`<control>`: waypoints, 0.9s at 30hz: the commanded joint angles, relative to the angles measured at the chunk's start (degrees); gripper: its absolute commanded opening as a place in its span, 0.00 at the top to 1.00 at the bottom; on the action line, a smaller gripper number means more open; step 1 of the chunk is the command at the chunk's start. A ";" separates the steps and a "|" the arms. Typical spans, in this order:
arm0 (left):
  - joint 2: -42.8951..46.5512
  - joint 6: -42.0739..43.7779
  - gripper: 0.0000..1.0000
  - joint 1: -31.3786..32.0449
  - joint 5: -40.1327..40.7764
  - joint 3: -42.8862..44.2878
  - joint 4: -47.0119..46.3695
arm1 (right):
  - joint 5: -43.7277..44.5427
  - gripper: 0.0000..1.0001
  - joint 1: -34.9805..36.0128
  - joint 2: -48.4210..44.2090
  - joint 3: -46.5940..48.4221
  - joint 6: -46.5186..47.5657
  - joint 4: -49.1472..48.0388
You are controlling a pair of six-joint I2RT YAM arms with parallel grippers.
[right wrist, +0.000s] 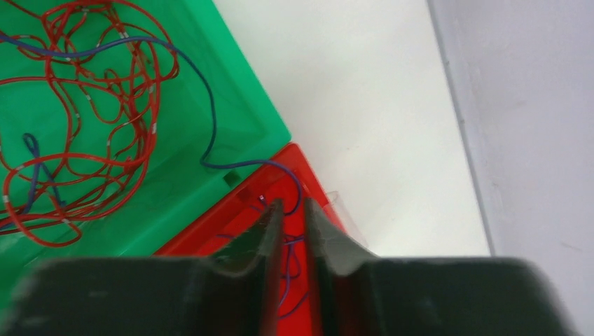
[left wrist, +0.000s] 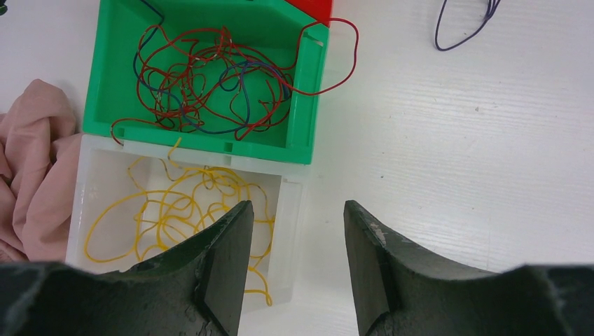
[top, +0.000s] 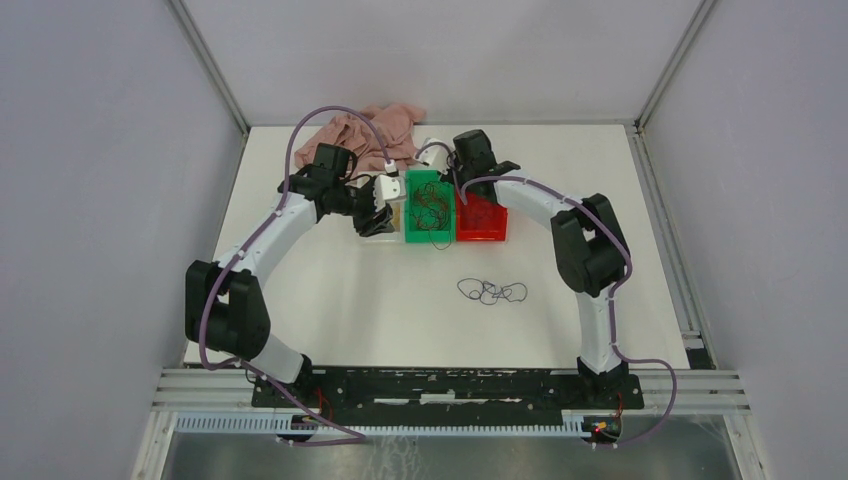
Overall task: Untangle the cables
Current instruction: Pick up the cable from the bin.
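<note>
The cables lie in several places. Yellow cables (left wrist: 183,208) fill a clear white bin (left wrist: 294,203). Red cables (left wrist: 203,77) mixed with blue strands lie in the green bin (left wrist: 308,105), one red loop hanging over its wall. A blue cable (right wrist: 210,105) runs from the green bin (right wrist: 238,105) into the red bin (right wrist: 231,224). A dark loose tangle (top: 491,292) rests on the table. My left gripper (left wrist: 295,206) hangs open beside the white bin's corner, with nothing in it. My right gripper (right wrist: 293,203) hovers over the red bin, jaws a narrow gap apart, blue cable visible below.
A pink garment (top: 372,130) lies bunched at the back, touching the white bin (top: 384,210). The green bin (top: 429,237) and red bin (top: 481,233) stand side by side mid-table. Grey walls close in the table on three sides.
</note>
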State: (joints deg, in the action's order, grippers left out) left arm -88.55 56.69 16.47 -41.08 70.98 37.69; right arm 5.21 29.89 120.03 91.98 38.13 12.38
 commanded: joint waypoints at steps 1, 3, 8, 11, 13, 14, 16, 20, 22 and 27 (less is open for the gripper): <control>-0.17 3.25 0.42 0.06 -1.44 1.94 0.50 | 1.59 0.87 0.09 0.35 0.89 0.55 -6.45; -0.04 3.72 0.43 0.05 -1.46 1.57 0.62 | 1.90 0.99 0.09 -0.43 -0.23 0.24 -7.23; -0.56 3.81 0.43 0.07 -2.00 1.71 0.63 | 3.60 1.00 0.05 -4.07 -4.30 -2.05 -11.57; -0.94 3.35 0.43 0.08 -2.12 2.58 0.63 | 3.18 1.00 -0.34 -5.86 -6.39 -3.96 -14.23; -1.01 3.37 0.43 0.06 -1.95 3.03 0.63 | 2.44 1.00 -0.35 -6.35 -7.31 -3.10 -14.54; -0.95 3.42 0.43 0.08 -1.90 3.15 0.56 | 2.34 1.00 -0.31 -6.46 -7.79 -1.91 -14.91; -0.84 3.55 0.43 0.05 -1.82 3.28 0.63 | 2.66 0.97 -0.42 -6.69 -8.87 -0.69 -15.74; -0.67 4.08 0.43 0.07 -1.64 3.29 0.54 | 1.15 0.65 -1.33 -6.76 -8.29 -1.13 -11.84; -0.74 4.26 0.43 0.05 -1.70 3.36 0.54 | -0.47 0.56 -1.85 -7.34 -9.66 -1.87 -12.59; -1.51 3.82 0.43 0.04 -2.02 4.23 0.58 | 0.96 0.38 -1.37 -5.68 -10.40 -1.67 -16.96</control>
State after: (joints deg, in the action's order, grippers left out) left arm -89.49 58.19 16.47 -41.10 72.14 38.26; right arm 6.02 28.36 115.61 81.69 36.73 0.45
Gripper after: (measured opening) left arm 0.578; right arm 0.577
